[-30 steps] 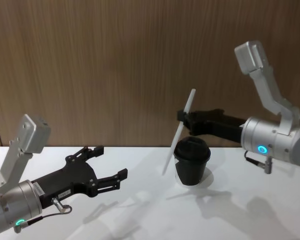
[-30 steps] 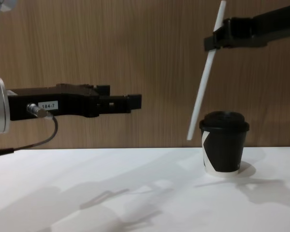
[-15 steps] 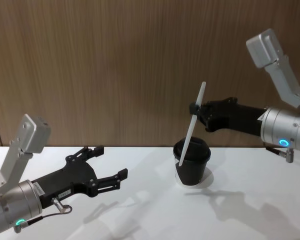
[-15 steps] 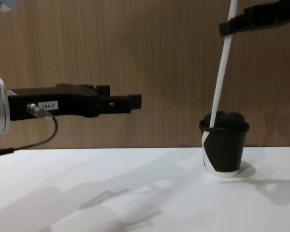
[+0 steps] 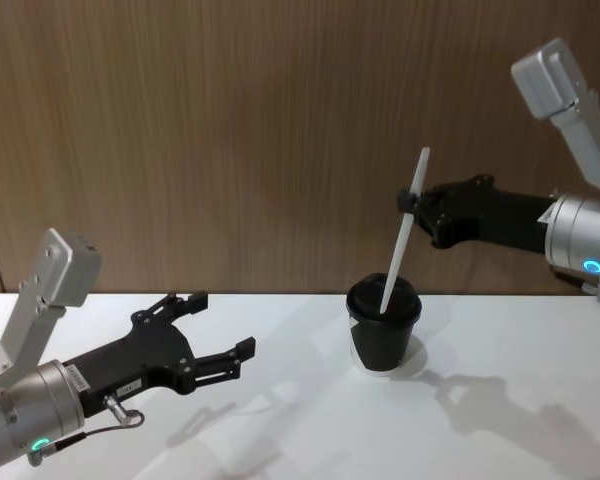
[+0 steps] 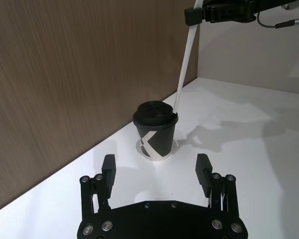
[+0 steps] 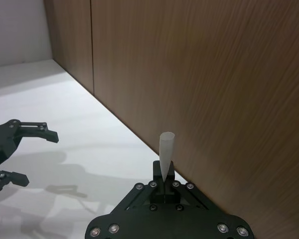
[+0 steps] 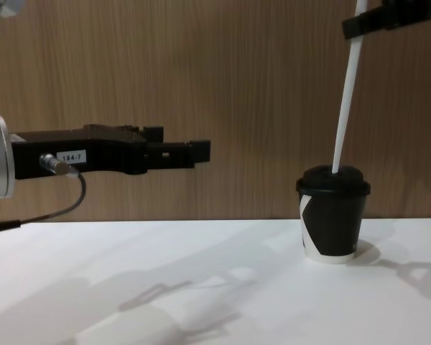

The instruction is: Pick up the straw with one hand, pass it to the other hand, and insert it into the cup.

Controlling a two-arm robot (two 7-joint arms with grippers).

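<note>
Straw (image 5: 398, 255) leans over the cup (image 5: 383, 338), lower tip meeting its black lid (image 5: 365, 298). At left, the left gripper (image 5: 220, 323) hovers above the white table (image 5: 280, 425), fingers spread and empty. Right of centre, above the cup, the right gripper (image 5: 408, 205) pinches the straw's upper part.

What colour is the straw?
White. The straw shows best in the chest view.

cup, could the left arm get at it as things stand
Probably yes: the left end effector is open and faces the cup with nothing between them. The straw in the right end effector meets only the lid.
</note>
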